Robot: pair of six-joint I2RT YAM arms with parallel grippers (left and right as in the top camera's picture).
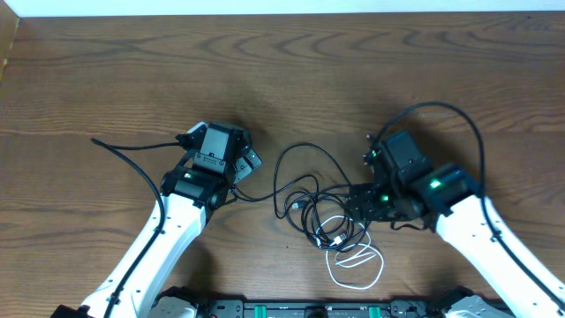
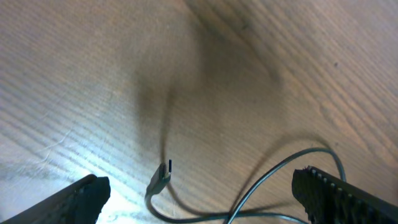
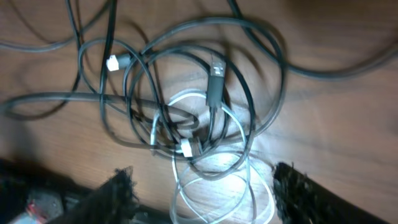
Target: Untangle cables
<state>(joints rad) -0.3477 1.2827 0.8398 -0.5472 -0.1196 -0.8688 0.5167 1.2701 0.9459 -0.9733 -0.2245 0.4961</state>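
Jaws of the right gripper [image 3: 202, 186] are seen parted, empty, above the tangled cables [image 1: 311, 205], heaped on the table [image 1: 265, 71] between both arms. The left gripper [image 2: 199, 190] is held spread wide over one black plug end [image 2: 166, 169], nothing gripped.

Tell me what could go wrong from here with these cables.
1. The right gripper hangs open over the knot, where the white cable and the black cables cross each other. Closing here may pinch several strands at once and pull the knot tighter.
2. The left gripper is open above a black plug end sticking up off the table. The fingers might slip past it or scrape the wood.
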